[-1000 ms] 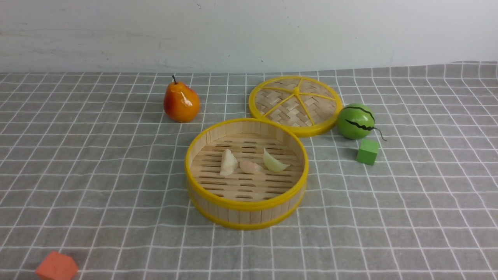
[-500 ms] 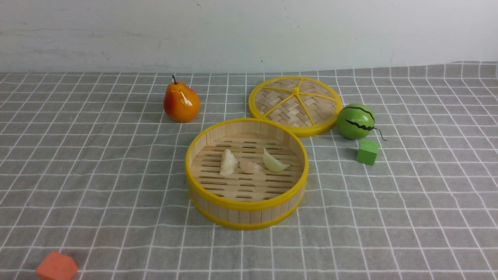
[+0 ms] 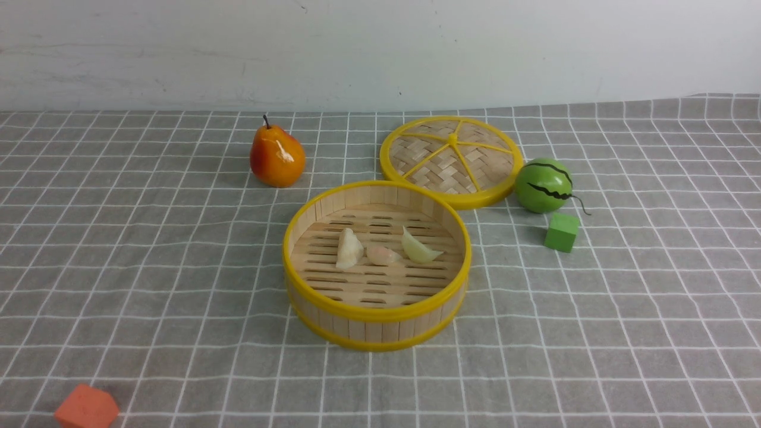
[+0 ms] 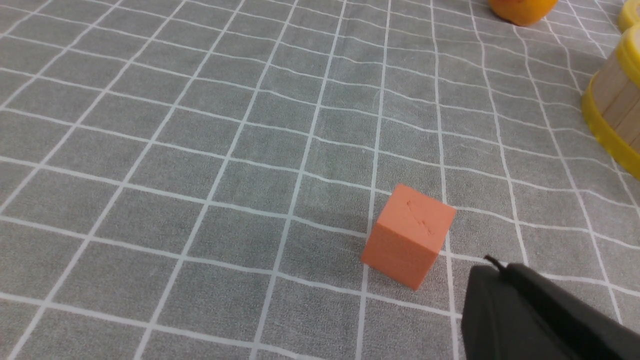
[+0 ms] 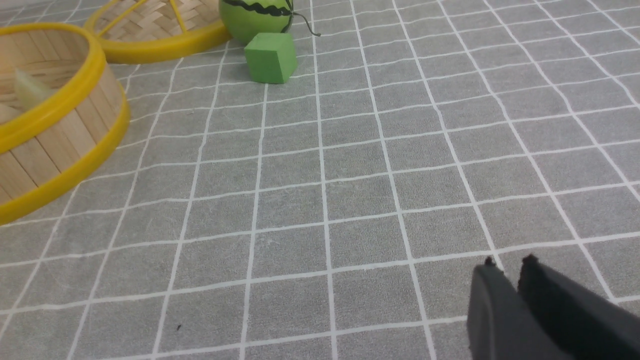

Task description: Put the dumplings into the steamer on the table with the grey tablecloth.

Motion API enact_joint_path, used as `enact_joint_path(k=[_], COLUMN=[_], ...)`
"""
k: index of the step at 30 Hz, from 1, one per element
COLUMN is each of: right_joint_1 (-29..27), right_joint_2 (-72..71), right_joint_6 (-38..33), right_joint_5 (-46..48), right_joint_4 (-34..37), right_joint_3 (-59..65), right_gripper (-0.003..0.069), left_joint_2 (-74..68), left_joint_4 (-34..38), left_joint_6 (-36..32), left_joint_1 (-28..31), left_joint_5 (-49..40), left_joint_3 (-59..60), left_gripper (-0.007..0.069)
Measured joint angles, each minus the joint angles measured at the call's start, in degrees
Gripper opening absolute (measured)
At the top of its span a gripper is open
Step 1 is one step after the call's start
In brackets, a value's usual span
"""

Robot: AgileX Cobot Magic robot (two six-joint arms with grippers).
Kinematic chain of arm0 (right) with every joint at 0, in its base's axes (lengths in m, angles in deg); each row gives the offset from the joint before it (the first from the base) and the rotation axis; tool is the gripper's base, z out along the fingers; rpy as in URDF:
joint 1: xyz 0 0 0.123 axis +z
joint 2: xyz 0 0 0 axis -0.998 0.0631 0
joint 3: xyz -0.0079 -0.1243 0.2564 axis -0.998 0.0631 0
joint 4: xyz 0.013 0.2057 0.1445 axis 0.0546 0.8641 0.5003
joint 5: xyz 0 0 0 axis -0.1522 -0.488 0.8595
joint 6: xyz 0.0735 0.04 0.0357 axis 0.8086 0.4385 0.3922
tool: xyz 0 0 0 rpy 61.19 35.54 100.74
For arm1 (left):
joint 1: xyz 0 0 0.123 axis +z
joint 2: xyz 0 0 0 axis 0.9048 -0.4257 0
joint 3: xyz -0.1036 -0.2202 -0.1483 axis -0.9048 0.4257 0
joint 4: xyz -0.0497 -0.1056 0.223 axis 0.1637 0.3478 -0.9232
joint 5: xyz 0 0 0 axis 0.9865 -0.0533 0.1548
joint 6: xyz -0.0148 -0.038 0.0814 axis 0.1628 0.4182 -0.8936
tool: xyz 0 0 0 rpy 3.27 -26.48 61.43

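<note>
The steamer stands mid-table on the grey tablecloth. Three dumplings lie on its slatted floor: off-white, pale pink, pale yellow. Neither gripper shows in the front view. In the left wrist view my left gripper is shut and empty, beside an orange block; the steamer's wall shows at that picture's edge. In the right wrist view my right gripper is shut and empty over bare cloth, well away from the steamer, where the yellow dumpling peeks over the rim.
The flat woven lid lies behind the steamer. A toy pear stands back left. A toy watermelon and green cube sit to the right. The orange block is at the front left.
</note>
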Motion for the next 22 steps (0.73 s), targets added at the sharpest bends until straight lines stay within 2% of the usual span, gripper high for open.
enact_joint_path(k=[22], right_joint_1=[0.0], right_joint_2=[0.0], right_joint_6=[0.0], right_joint_5=[0.0], right_joint_4=[0.17], right_joint_3=[0.0], right_gripper=[0.0098], left_joint_2=[0.0], left_joint_4=[0.0], left_joint_6=[0.0], left_joint_1=[0.0], left_joint_5=[0.0], left_joint_3=[0.0], left_gripper=[-0.0009])
